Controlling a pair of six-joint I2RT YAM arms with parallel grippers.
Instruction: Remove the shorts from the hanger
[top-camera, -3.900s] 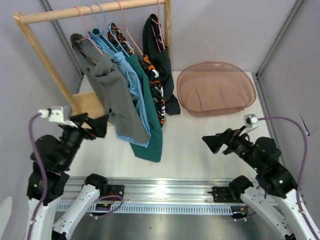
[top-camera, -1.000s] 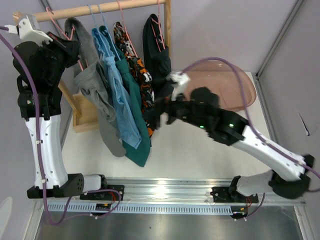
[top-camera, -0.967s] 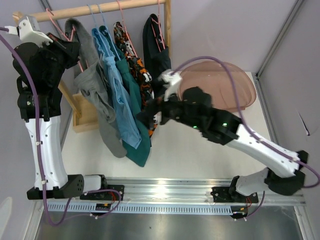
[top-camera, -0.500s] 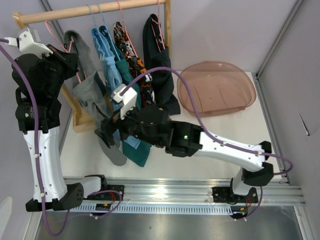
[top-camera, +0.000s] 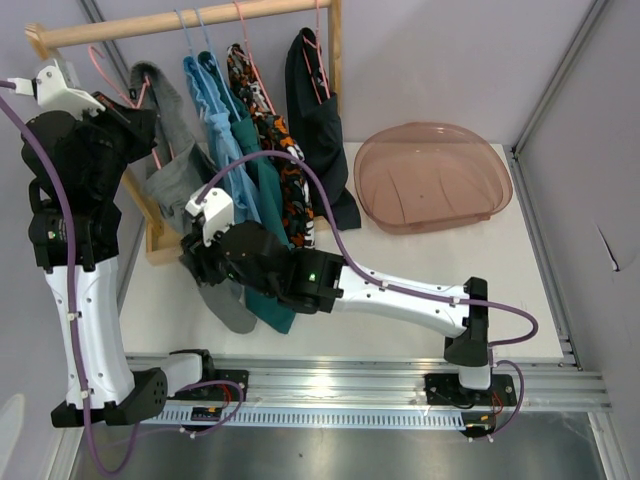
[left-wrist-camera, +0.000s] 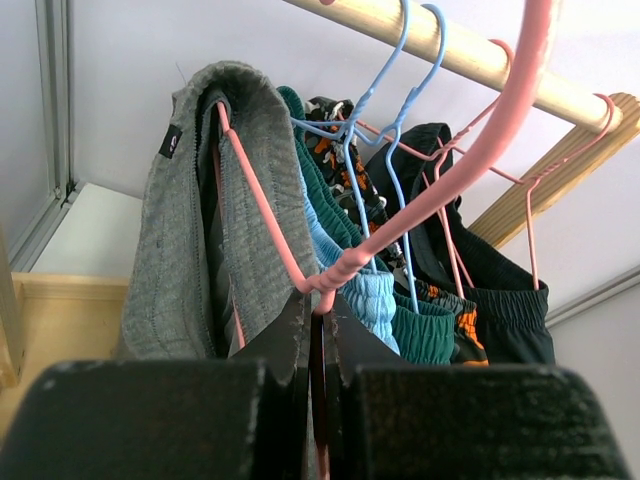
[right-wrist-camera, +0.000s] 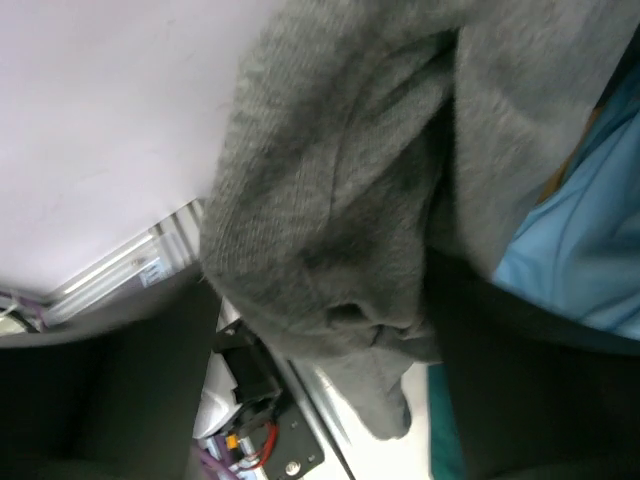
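Several shorts hang on hangers from the wooden rail (top-camera: 180, 25): light blue (top-camera: 215, 110), dark teal (top-camera: 262, 300), orange-black-white patterned (top-camera: 290, 170) and black (top-camera: 315, 110). My left gripper (top-camera: 140, 115) is up by the rail, shut on the wire of the pink hanger (left-wrist-camera: 450, 175) that carries the grey shorts (left-wrist-camera: 190, 230). My right gripper (top-camera: 200, 265) is low at the grey leg. It is open, with the grey cloth (right-wrist-camera: 340, 200) bunched between its fingers (right-wrist-camera: 520, 380). Light blue cloth (right-wrist-camera: 570, 240) lies just beside it.
A translucent pink basin (top-camera: 432, 175) sits at the back right of the table. The rack's wooden base (top-camera: 160, 235) lies behind my right gripper, its post (top-camera: 335, 50) at the rail's right end. The metal mounting rail (top-camera: 330, 385) runs along the near edge.
My right arm swept left across the hanging shorts and came up around the grey leg, its jaws narrowing a little. My left gripper closed on the pink hanger.
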